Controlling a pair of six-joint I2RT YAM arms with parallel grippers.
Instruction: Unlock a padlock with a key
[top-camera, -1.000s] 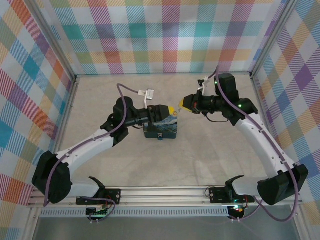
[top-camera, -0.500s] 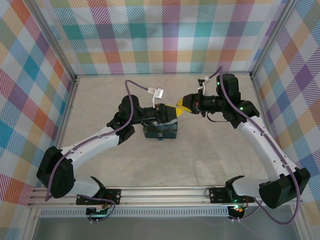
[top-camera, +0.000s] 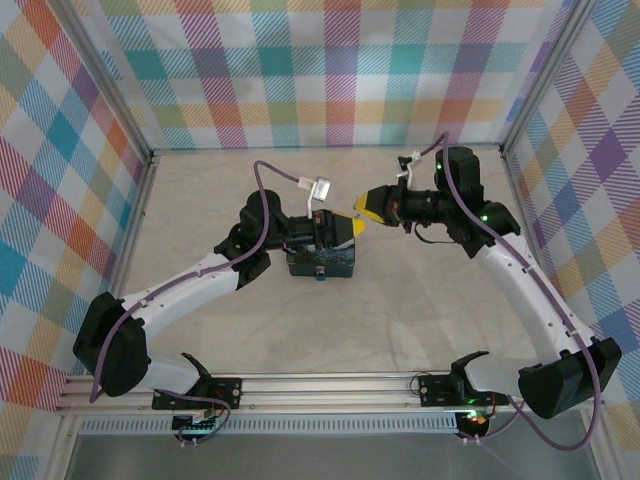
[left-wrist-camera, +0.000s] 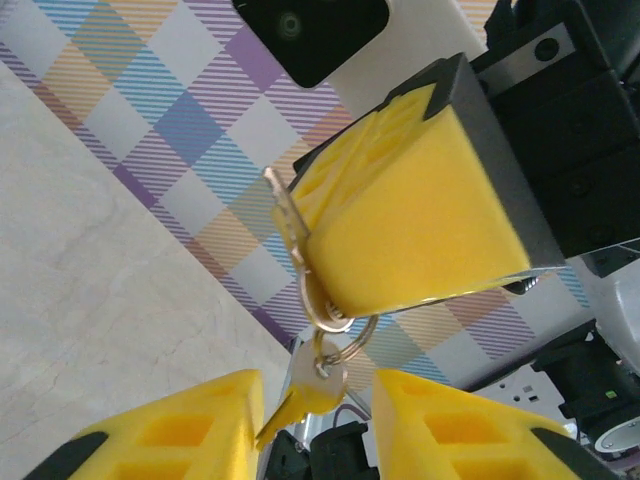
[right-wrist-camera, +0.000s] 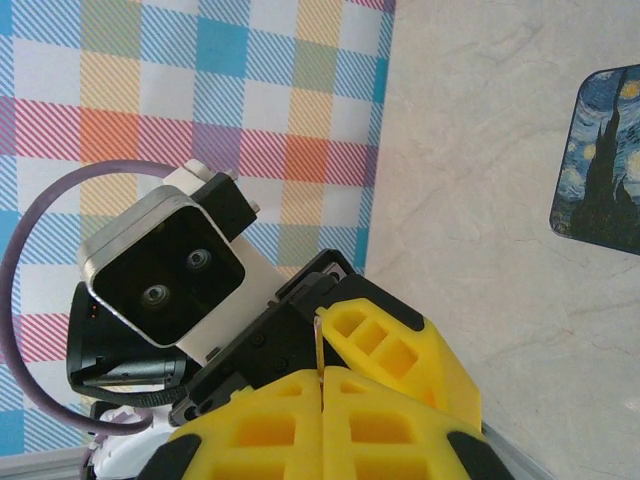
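Note:
My right gripper (top-camera: 364, 211) is shut on a flat metal key (left-wrist-camera: 288, 212), whose thin edge pokes out between its yellow pads (right-wrist-camera: 318, 345). From that key's ring (left-wrist-camera: 335, 325) a second key (left-wrist-camera: 318, 385) hangs down between the fingers (left-wrist-camera: 170, 432) of my left gripper (left-wrist-camera: 315, 425). The left jaws stand apart on either side of it, and its blade tip reaches close to the left finger. In the top view my left gripper (top-camera: 340, 227) is nose to nose with the right one above a dark box (top-camera: 320, 260). A small bluish fitting (top-camera: 320, 273) on the box front may be the padlock; it is too small to tell.
The box carries a starry-night picture (right-wrist-camera: 603, 160) and rests on the beige table (top-camera: 420, 300). Checked cloth walls (top-camera: 330, 70) close in the back and both sides. The left arm's cable (top-camera: 270, 180) loops above its wrist.
My left gripper has moved towards the right gripper, and its jaws have narrowed round the hanging key. The right gripper has shifted slightly back and stayed shut.

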